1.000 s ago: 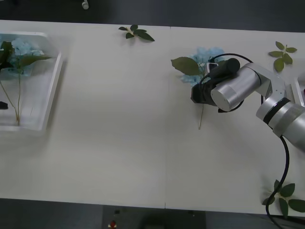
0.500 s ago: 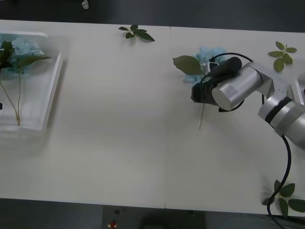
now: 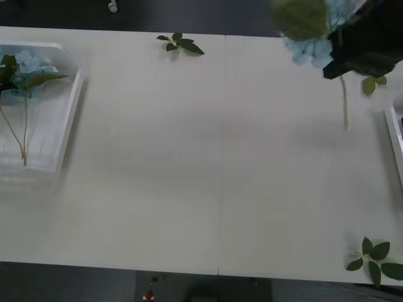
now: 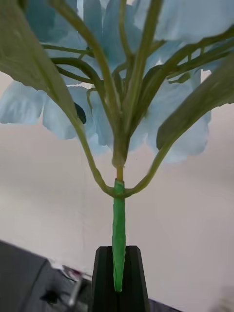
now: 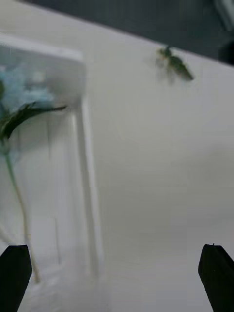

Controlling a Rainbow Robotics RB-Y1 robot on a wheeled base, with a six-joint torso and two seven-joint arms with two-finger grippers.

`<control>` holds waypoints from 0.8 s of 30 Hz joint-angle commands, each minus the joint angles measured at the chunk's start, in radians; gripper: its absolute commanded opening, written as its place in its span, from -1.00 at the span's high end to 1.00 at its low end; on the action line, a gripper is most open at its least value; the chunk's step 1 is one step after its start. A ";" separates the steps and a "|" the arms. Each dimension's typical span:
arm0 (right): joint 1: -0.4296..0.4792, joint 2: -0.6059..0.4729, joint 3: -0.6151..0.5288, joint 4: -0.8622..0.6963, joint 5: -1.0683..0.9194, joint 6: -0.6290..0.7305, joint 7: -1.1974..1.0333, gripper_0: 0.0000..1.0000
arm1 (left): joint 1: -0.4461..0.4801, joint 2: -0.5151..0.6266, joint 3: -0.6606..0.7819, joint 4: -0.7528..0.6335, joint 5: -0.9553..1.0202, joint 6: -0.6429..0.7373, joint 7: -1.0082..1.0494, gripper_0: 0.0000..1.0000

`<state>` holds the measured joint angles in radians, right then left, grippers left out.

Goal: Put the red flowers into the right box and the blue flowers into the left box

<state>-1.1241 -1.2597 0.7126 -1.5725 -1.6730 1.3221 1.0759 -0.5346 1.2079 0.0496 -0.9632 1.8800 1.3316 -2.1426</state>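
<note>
At the upper right of the front view, the right gripper [image 3: 352,53] is lifted close to the camera with its black jaws closed on the green stem of a blue flower [image 3: 315,44]; in its wrist view that stem [image 4: 118,234] stands pinched between the two fingers [image 4: 139,282], the pale petals fanning out above. In the left wrist view the left gripper [image 5: 116,278] hangs over the counter [image 3: 208,163] with jaws spread wide and holding nothing, beside the left box [image 5: 87,161]. That box [image 3: 69,119] sits at the front view's left edge with blue flowers [image 3: 28,63] lying inside, the right box [image 3: 393,135] shows as a thin rim at the right edge, and no writing can be read.
</note>
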 commanded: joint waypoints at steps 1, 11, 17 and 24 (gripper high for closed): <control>-0.019 -0.084 -0.065 -0.004 -0.105 0.054 0.285 1.00 | 0.002 -0.017 0.013 -0.009 0.163 -0.009 -0.151 -1.00; 0.236 -0.221 0.028 0.074 -0.709 -0.323 1.199 1.00 | -0.001 -0.140 0.012 -0.032 0.452 0.063 -0.407 -1.00; 0.329 -0.135 0.031 -0.038 -0.876 -0.603 1.343 1.00 | -0.005 -0.229 0.012 -0.062 0.507 0.138 -0.462 -1.00; 0.287 -0.012 0.033 -0.188 -0.846 -0.877 1.279 1.00 | -0.011 -0.386 0.012 -0.149 0.507 0.124 -0.496 -1.00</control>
<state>-0.7669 -1.2943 0.7660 -1.7017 -2.5445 0.4796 2.3860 -0.5346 0.8609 0.0498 -1.0666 2.3782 1.4649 -2.6073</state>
